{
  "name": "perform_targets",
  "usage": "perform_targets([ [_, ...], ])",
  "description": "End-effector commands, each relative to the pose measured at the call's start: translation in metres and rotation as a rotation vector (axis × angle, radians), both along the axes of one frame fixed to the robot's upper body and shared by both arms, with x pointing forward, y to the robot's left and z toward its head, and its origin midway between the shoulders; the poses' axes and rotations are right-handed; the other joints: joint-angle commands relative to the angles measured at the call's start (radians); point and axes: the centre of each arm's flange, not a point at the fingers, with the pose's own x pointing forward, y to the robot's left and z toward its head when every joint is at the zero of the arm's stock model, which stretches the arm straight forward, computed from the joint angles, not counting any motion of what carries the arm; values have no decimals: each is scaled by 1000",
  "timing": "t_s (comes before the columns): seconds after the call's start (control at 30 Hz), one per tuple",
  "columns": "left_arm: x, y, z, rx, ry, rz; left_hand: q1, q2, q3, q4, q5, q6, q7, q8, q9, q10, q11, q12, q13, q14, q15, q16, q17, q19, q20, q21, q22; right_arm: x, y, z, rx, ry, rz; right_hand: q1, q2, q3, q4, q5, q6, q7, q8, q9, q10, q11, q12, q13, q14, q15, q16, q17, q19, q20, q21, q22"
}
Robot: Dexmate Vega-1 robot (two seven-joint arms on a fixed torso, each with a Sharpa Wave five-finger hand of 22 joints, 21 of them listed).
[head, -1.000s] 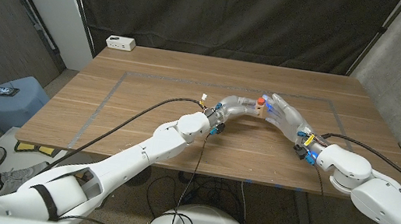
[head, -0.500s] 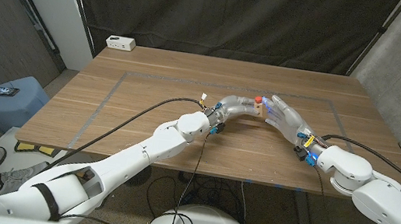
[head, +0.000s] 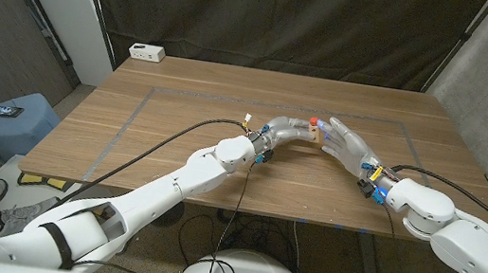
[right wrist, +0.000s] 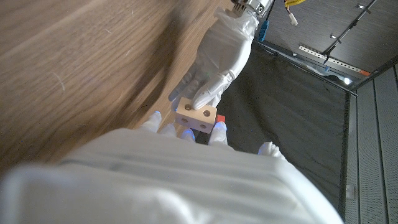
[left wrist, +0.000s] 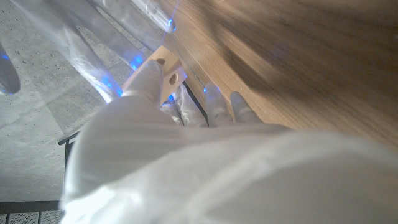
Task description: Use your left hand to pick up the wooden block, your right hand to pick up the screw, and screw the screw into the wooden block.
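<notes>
Between the earlier frames and now the red-topped screw (head: 314,122) barely shifts, dipping slightly back toward the wooden block (head: 319,136) after sitting a touch higher. Over the middle of the wooden table (head: 170,117), the left hand (head: 285,130) holds the block, pinched between thumb and fingertips, two holes facing out. Meeting it from the other side, the right hand (head: 346,142) has its fingers at the block and screw; whether they pinch the screw, I cannot tell.

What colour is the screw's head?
Red-orange; the screw shows best in the head view, above the wooden block.
</notes>
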Motion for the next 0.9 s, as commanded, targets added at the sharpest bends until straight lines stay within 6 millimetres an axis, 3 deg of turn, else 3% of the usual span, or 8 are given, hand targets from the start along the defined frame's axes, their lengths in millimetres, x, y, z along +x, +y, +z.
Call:
perform_targets([
  [0.03, 2, 1, 2, 7, -1, 0, -6, 2, 1, 2, 9, 8, 0, 5, 5, 7, 3, 13, 4, 1, -45, 5, 2, 3, 4, 3, 2, -3, 2, 0, -6, 13, 22, -3, 3, 7, 1, 4, 21, 1, 9, -1, -176, 4, 5, 3, -181, 1, 2, 3, 3, -3, 3, 6],
  [0.9, 2, 1, 2, 26, 3, -2, -1, 1, 1, -1, 9, 10, 0, 5, 5, 13, 3, 16, 4, 2, -45, 6, 2, 3, 4, 3, 2, -5, -18, 4, 17, 4, -52, -3, 3, 9, 2, 6, 47, 5, 8, 0, -166, 5, 6, 3, -177, 5, 3, 3, 6, 0, 3, 6],
])
